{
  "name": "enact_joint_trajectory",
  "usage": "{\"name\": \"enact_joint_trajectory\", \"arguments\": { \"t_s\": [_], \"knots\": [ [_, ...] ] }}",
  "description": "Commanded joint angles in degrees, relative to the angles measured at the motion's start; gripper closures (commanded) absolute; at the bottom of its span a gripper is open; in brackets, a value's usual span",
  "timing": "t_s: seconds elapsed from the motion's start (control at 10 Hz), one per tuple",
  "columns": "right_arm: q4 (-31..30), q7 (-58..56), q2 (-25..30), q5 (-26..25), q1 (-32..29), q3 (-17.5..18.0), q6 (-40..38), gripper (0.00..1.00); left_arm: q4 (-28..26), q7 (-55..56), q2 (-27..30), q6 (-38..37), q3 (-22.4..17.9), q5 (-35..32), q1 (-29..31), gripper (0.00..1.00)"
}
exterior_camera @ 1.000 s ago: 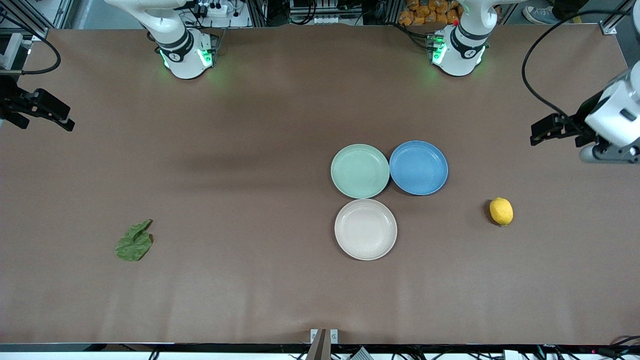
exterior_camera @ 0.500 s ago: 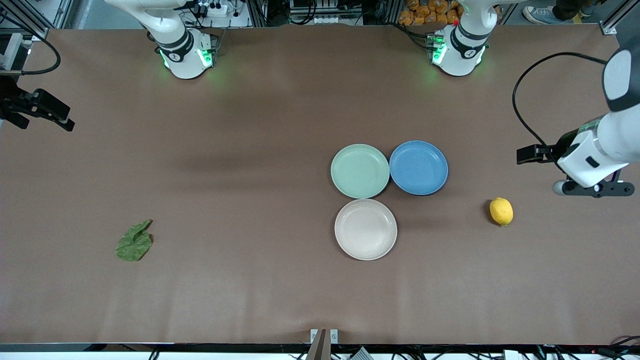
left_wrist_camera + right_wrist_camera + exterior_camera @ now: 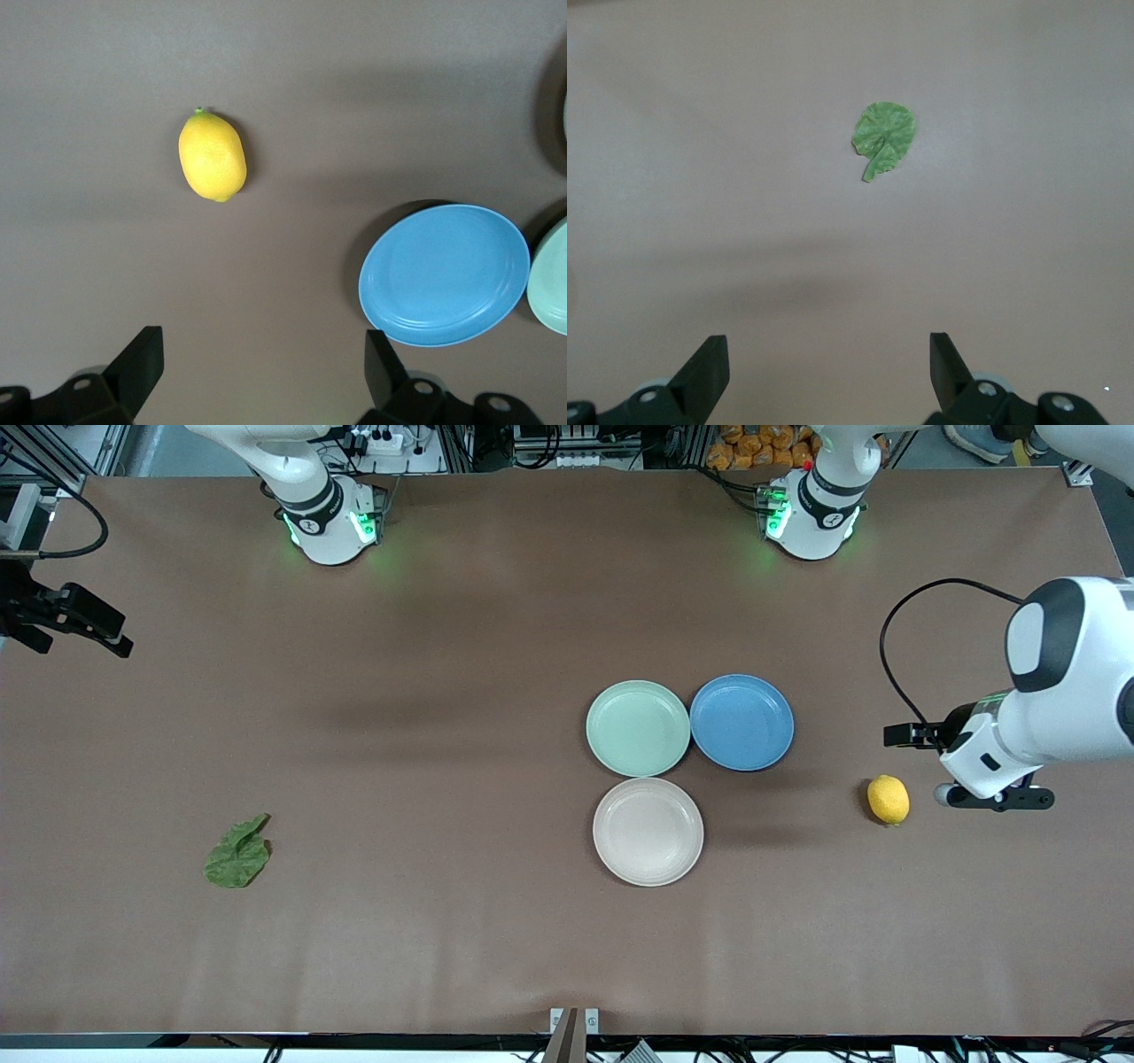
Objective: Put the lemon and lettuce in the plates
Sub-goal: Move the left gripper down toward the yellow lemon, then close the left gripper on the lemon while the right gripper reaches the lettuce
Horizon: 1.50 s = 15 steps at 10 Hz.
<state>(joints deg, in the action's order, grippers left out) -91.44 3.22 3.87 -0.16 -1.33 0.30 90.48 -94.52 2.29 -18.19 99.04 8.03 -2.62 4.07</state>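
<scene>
Yellow lemon (image 3: 888, 800) sits on the brown counter (image 3: 443, 691) toward the left arm's end, left claw (image 3: 257, 372) spread wide above, just beside it. Lettuce (image 3: 236, 856) lies toward the right arm's end, well apart from mint plate (image 3: 638, 728) and beige plate (image 3: 648, 832). Right claw (image 3: 828, 372) waits, spread.

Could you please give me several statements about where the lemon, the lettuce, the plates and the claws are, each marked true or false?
1. The lemon lies on the bare table, outside every plate. True.
2. The lettuce leaf lies in the beige-white plate. False: it lies on the table toward the right arm's end.
3. The left claw is shut on the lemon. False: it is open, holding nothing.
4. The mint green plate sits beside the blue plate. True.
5. The right claw is open. True.
</scene>
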Motion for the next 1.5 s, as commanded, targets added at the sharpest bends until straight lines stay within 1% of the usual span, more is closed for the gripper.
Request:
{"name": "enact_joint_trajectory", "arguments": {
  "t_s": [0.0, 0.2, 0.3, 0.4, 0.5, 0.8, 1.0, 1.4],
  "knots": [
    [-0.14, 0.73, -0.01, 0.69, 0.01, -0.03, -0.39, 0.0, -6.7, -1.32, 1.93, 7.36, 0.24, -1.24, 0.24, 0.0],
    [-0.4, 0.73, -1.23, 0.6, -0.34, -0.12, 0.14, 0.0, -10.23, -1.32, 1.67, 12.39, 0.24, -1.68, 0.24, 0.0],
    [-0.23, -0.05, -2.54, 0.43, -1.38, -0.29, 0.14, 0.0, -11.03, -1.32, 1.06, 13.98, 0.24, -3.16, 0.59, 0.0],
    [0.03, -0.06, -4.64, 0.69, -2.44, -0.3, 0.31, 0.0, -11.04, -1.5, -0.42, 15.47, 0.24, -3.7, 2.25, 0.0],
    [0.04, -0.06, -7.01, 0.25, -2.62, -0.3, 1.45, 0.0, -11.04, -2.63, -1.66, 17.05, 0.24, -3.7, 2.61, 0.0],
    [-0.23, -0.06, -16.15, 0.16, -3.42, -0.38, 8.73, 0.0, -11.13, -3.43, -4.73, 21.09, 0.24, -4.41, 5.07, 0.0],
    [-0.67, -0.15, -22.56, -0.01, -3.85, -0.38, 15.05, 0.0, -13.57, -3.35, -6.32, 27.58, 0.15, -4.41, 6.21, 0.0],
    [-1.46, -0.67, -32.94, -0.28, -4.38, -0.38, 25.42, 0.0, -13.15, -2.64, -11.15, 32.79, 0.15, -4.41, 7.45, 0.0]
  ]
}}
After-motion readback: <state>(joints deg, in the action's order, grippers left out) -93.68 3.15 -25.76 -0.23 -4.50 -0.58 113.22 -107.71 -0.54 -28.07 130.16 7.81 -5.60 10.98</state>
